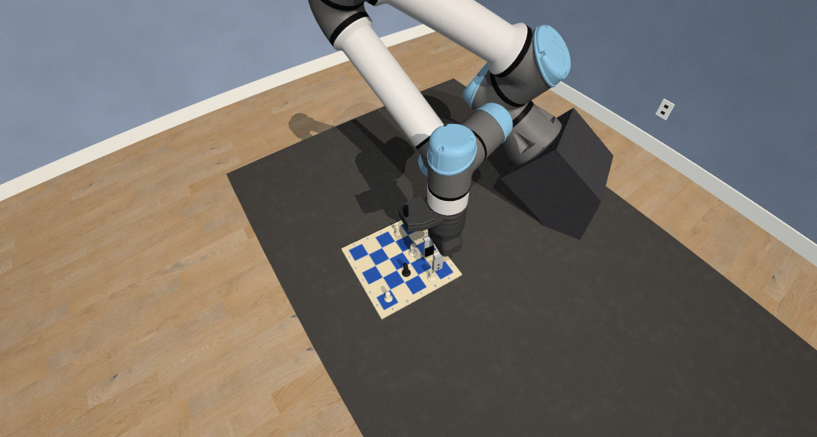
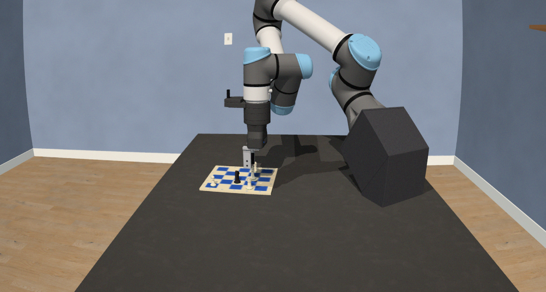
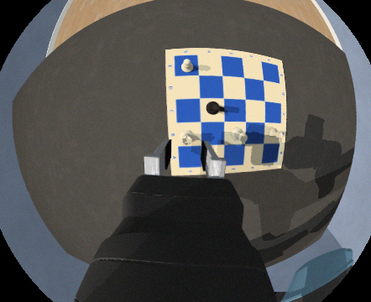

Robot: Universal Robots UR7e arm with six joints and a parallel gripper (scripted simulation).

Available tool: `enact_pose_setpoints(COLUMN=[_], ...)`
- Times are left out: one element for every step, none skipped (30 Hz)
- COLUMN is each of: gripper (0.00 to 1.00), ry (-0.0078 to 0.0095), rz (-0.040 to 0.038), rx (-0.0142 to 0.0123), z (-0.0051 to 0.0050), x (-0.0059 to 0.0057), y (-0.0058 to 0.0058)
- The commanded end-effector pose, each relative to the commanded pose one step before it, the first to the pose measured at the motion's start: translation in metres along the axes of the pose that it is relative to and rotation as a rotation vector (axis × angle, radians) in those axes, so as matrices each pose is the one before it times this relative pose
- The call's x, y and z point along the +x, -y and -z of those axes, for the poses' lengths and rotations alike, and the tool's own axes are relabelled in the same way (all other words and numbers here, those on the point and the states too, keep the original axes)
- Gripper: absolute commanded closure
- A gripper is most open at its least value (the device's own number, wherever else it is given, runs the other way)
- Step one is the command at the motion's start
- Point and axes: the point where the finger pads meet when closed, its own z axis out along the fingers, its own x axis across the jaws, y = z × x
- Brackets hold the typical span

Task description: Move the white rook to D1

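A small blue-and-cream chessboard (image 1: 371, 244) (image 2: 229, 190) (image 3: 177, 86) lies on the dark mat. A black piece (image 1: 405, 270) (image 2: 236, 176) (image 3: 212, 107) stands near its middle. Three white pieces stand in one row: one (image 1: 431, 274) (image 2: 249, 183) (image 3: 189, 137) closest to my fingers, a second (image 1: 413, 248) (image 3: 237, 133), and a third (image 1: 397, 229) (image 3: 273, 132). Another white piece (image 1: 387, 295) (image 2: 213, 182) (image 3: 187, 65) stands in a far corner square. They are too small to tell which is the rook. My gripper (image 1: 431, 251) (image 2: 247, 160) (image 3: 185, 149) is open and empty, hanging just above the board's edge by the first white piece.
The dark mat (image 1: 514, 332) (image 2: 290, 233) covers the wooden floor. The robot's black angular base (image 1: 562, 177) (image 2: 385, 156) stands behind and to the right of the board. The arm's elbow and wrist joints hang above the board's back side.
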Motion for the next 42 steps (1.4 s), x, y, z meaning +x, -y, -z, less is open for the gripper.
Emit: enact_pose_setpoints(gripper=[0.27,0.27,0.27,0.27,0.27,0.27,0.27,0.27,0.27,0.27,0.27,0.27,0.27,0.27,0.27,0.27,0.27,0.27,0.27,0.27,0.27,0.27,0.27,0.27,0.27,0.27,0.27,0.27,0.27,0.27,0.27,0.27,0.27,0.27,0.27,0.27,0.27,0.27,0.27,0.27,0.27,0.27], ry=[0.00098,0.00002,0.00001,0.00001,0.00002,0.00001,0.0,0.00008,0.00007,0.00005,0.0,0.0,0.00012,0.00003,0.00001,-0.00001,-0.00003,0.0,-0.00002,-0.00002,-0.00003,-0.00003,-0.00003,-0.00003,-0.00004,-0.00004,-0.00005,0.0,0.0,0.00052,0.00022,0.00016,0.00009,0.00002,-0.00001,-0.00004,-0.00003,-0.00002,-0.00001,-0.00001,0.0,0.0], rz=[0.00126,0.0,0.0,0.0,0.0,0.0,0.0,-0.00021,-0.00022,-0.00018,0.0,0.0,-0.00062,0.0,0.00005,0.00009,0.0001,0.00004,0.00003,0.0,-0.00003,-0.00006,-0.00007,-0.00007,-0.00006,-0.00003,-0.00001,0.0,0.0,0.00043,-0.00021,-0.00018,-0.00032,-0.00026,-0.0001,0.00005,0.00004,0.00003,0.00003,0.00002,0.00001,0.00001], rx=[-0.00008,-0.00001,0.0,0.0,-0.00001,0.0,0.00001,0.00014,0.00015,0.00014,0.0,0.0,0.00047,-0.00002,-0.00004,-0.00006,-0.00006,-0.00004,-0.00002,0.0,0.00003,0.00006,0.00007,0.00007,0.00006,0.00004,0.00003,0.0,0.0,0.00108,0.0005,0.00038,0.00023,0.00009,-0.00001,-0.0001,-0.00007,-0.00005,-0.00003,-0.00002,-0.00001,-0.00001], z=[-0.00857,-0.00158,-0.00155,-0.00153,-0.0015,-0.00146,-0.00141,-0.00136,-0.0013,-0.00124,0.0,0.0,-0.00115,-0.00113,-0.00105,-0.00097,-0.00089,-0.00082,-0.00073,-0.00064,-0.00055,-0.00047,-0.00039,-0.00032,-0.00025,-0.00018,-0.00013,0.0,0.0,0.00037,0.00016,0.00013,0.00009,0.00003,0.0,-0.00001,-0.00001,-0.00001,0.0,0.0,0.0,0.0], x=[0.00022,-0.00002,-0.00001,0.0,-0.00002,-0.00001,0.0,-0.00005,-0.00005,-0.00003,0.0,0.0,-0.0001,-0.00002,0.0,0.00001,0.00002,0.0,0.0,0.0,0.0,0.0,0.0,0.0,0.00001,0.00001,0.00001,0.0,0.0,-0.00023,0.00001,0.00002,0.00003,0.00003,0.00001,0.0,0.0,0.0,0.0,0.0,0.0,0.0], y=[-0.00105,0.00001,0.0,0.0,0.00001,0.0,0.0,0.00015,0.00015,0.00012,0.0,0.0,0.00042,0.0,-0.00003,-0.00007,-0.00007,-0.00002,-0.00002,0.0,0.00002,0.00004,0.00005,0.00005,0.00004,0.00003,0.00001,0.0,0.0,0.00013,0.00016,0.00012,0.00009,0.00005,0.0,-0.00003,-0.00002,-0.00002,-0.00001,-0.00001,0.0,0.0])
